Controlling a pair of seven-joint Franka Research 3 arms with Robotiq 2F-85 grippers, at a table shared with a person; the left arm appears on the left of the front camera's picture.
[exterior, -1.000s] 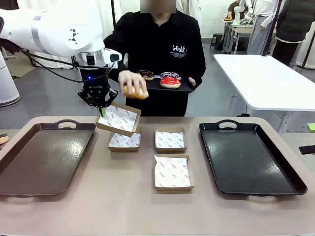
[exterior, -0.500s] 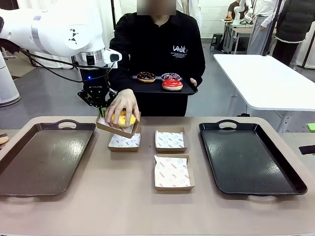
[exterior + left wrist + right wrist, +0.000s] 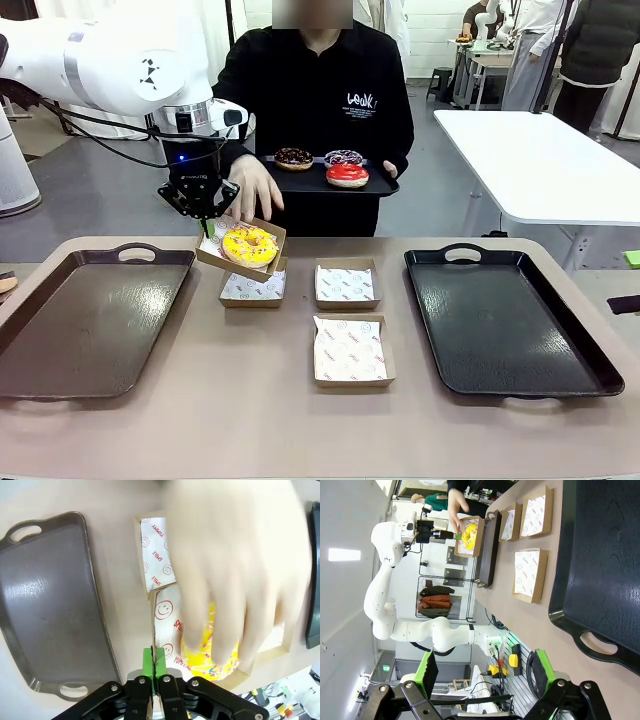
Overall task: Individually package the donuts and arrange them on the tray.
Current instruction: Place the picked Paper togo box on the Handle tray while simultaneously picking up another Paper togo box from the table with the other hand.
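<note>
My left gripper [image 3: 207,224] is shut on the rim of a paper-lined cardboard box [image 3: 222,258], holding it tilted above the table. A yellow donut [image 3: 250,245] lies in that box. The person's hand [image 3: 252,188] hovers just behind it. In the left wrist view the green pads [image 3: 148,656] pinch the box wall [image 3: 153,610], and the blurred hand [image 3: 235,565] covers most of the yellow donut [image 3: 207,657]. The person's other hand holds a small black tray [image 3: 378,184] carrying chocolate [image 3: 293,157], sprinkled [image 3: 345,156] and red [image 3: 347,174] donuts. My right gripper [image 3: 485,680] is open and holds nothing.
Three open boxes lie on the table: one [image 3: 252,287] under the held box, one [image 3: 346,284] at centre, one [image 3: 349,350] nearer me. A brown tray [image 3: 90,320] lies at the left and a black tray [image 3: 510,320] at the right.
The person's hand brought the yellow donut down into the held box, let it go, and has lifted back. My left gripper and the box stayed in place.
</note>
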